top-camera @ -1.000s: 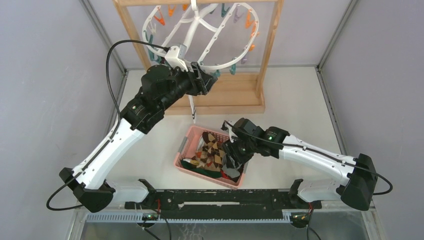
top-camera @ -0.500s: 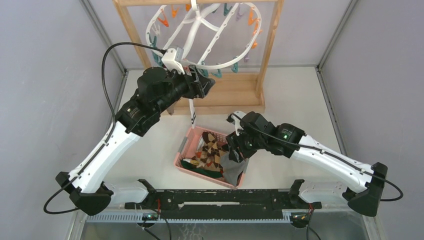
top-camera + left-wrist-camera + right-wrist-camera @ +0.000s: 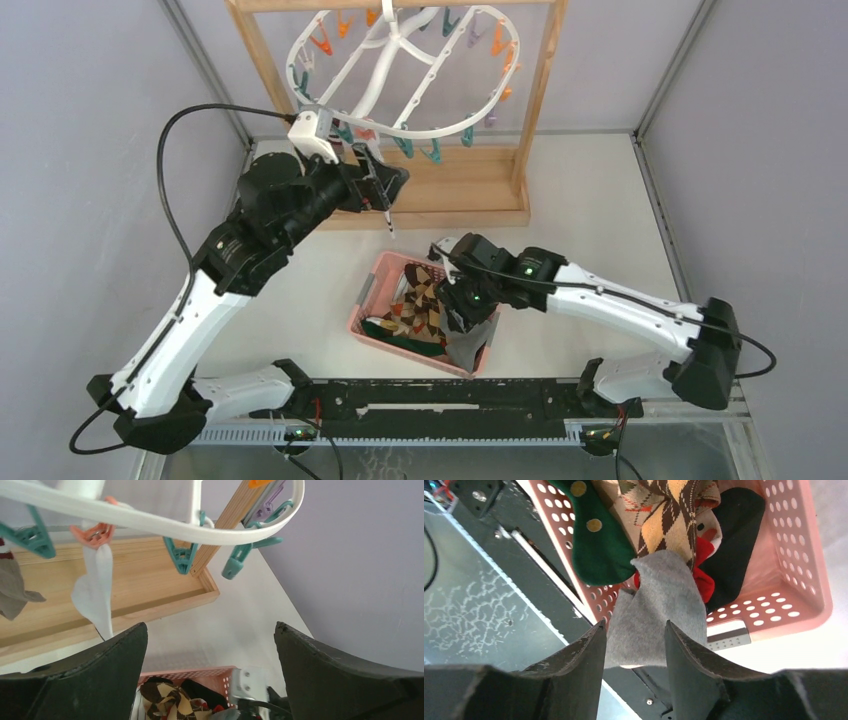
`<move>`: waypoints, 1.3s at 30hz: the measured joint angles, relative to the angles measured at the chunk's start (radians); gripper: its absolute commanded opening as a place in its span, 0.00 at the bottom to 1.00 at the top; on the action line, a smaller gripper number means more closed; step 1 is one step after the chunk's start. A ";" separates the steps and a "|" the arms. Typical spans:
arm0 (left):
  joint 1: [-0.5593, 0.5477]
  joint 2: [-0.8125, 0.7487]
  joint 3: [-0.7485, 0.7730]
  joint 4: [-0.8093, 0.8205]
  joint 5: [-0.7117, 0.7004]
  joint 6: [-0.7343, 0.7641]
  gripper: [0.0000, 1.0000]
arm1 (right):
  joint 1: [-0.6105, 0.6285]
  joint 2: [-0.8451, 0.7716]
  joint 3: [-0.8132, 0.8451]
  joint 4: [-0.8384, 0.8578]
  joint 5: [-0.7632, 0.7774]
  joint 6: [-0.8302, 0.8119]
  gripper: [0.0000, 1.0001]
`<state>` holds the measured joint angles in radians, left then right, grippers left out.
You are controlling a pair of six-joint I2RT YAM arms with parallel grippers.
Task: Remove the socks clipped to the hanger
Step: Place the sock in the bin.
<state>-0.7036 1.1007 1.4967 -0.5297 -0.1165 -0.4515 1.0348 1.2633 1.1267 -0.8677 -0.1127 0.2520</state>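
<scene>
- At left end effector: spread wide, gripping nothing; ahead and above, white sock clipped under orange clip of hanger.
- At right end effector: part open over grey sock; beyond, pink basket with other socks.

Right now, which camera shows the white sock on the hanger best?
Left wrist: the white sock hangs in full from an orange clip. Top external shows only a thin sliver beside the left gripper; right wrist does not show it.
</scene>
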 measured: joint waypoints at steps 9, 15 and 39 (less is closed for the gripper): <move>0.000 -0.121 -0.065 -0.080 -0.068 -0.031 1.00 | -0.006 0.279 0.000 0.105 0.013 -0.063 0.56; 0.000 -0.162 -0.076 -0.115 -0.085 -0.049 1.00 | -0.009 0.425 -0.008 0.193 0.011 -0.090 0.56; 0.000 -0.159 -0.076 -0.140 -0.093 -0.050 1.00 | -0.034 0.301 0.209 0.177 -0.029 -0.186 0.62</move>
<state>-0.7036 0.9417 1.4204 -0.6693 -0.2092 -0.5011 1.0008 1.5639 1.3361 -0.6903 -0.1413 0.0662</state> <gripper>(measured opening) 0.996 0.625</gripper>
